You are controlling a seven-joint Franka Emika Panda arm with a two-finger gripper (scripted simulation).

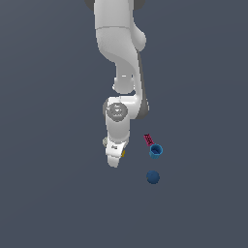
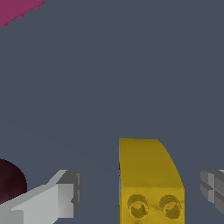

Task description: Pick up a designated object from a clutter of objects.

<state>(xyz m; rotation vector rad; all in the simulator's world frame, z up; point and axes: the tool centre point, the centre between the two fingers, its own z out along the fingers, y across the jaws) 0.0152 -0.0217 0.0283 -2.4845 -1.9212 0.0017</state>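
Grey floor bears yellow lump, blocky, two-studded.

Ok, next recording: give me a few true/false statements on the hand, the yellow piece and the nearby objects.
1. The yellow lump sits between the fingers of the open hand. True.
2. The fingers already press on the yellow lump. False: a gap shows on both sides.
3. In the exterior view, the blue cup lies beside the pink-red bar. True.
4. The blue ball rests inside the blue cup. False: it lies apart on the floor.
5. A maroon ball lies near one finger. True.
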